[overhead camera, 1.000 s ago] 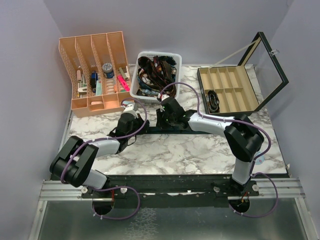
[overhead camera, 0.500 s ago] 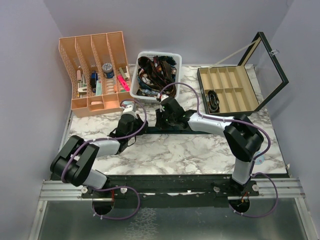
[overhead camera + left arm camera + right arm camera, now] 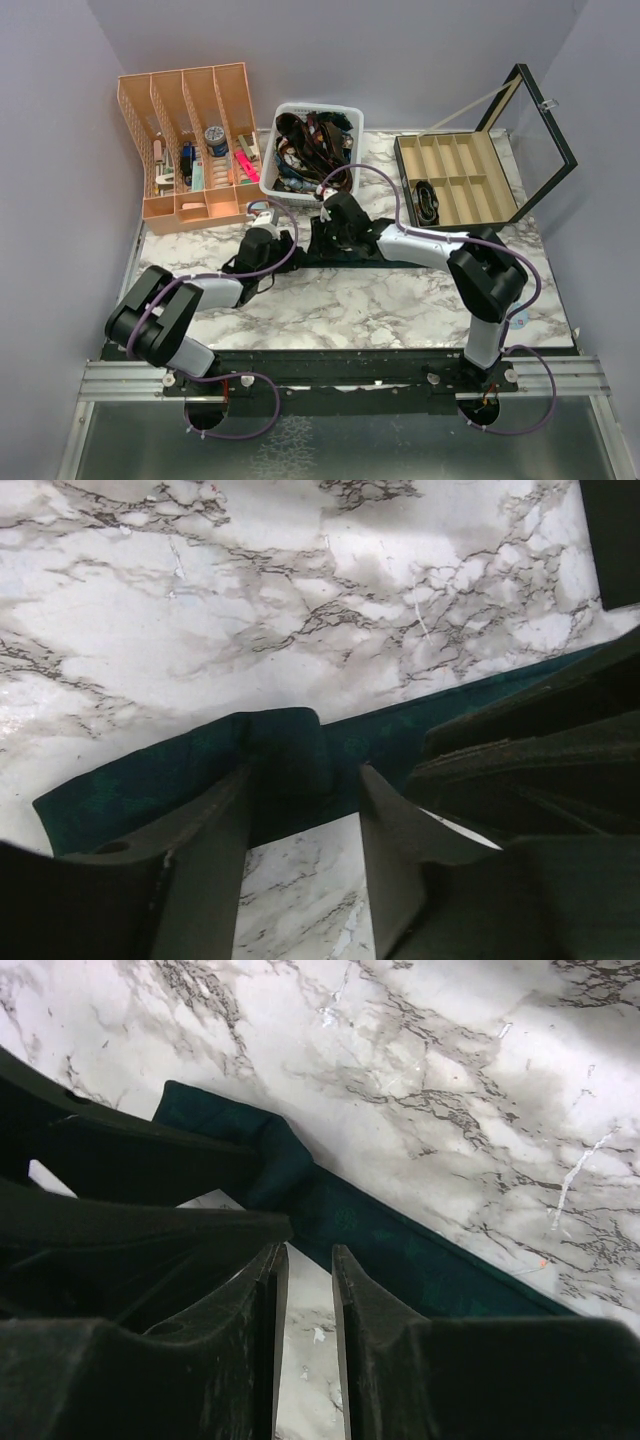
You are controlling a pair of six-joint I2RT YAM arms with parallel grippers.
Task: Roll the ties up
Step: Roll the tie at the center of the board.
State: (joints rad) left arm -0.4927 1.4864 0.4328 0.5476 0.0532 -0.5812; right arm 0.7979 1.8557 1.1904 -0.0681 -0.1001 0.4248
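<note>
A dark teal tie (image 3: 345, 259) lies stretched across the middle of the marble table. In the left wrist view its narrow end (image 3: 120, 785) is folded over into a short roll (image 3: 285, 748). My left gripper (image 3: 305, 772) is open, and the roll sits right at its fingertips. In the right wrist view the tie (image 3: 400, 1250) runs diagonally, with the fold (image 3: 275, 1165) just ahead. My right gripper (image 3: 308, 1250) has its jaws a narrow gap apart, tips at the tie's near edge, with only marble showing between them. From above, the left gripper (image 3: 290, 243) and the right gripper (image 3: 318, 238) stand close together.
A white basket (image 3: 275, 170) full of tangled ties stands at the back centre. An orange desk organiser (image 3: 190, 205) is at the back left. A compartment box (image 3: 455, 215) with its lid (image 3: 545, 130) raised sits at the back right, with a dark roll (image 3: 425, 200) in one slot.
My left gripper's jaws have opened off the tie's rolled end, and the gripper has shifted slightly right. The right arm has barely moved.
</note>
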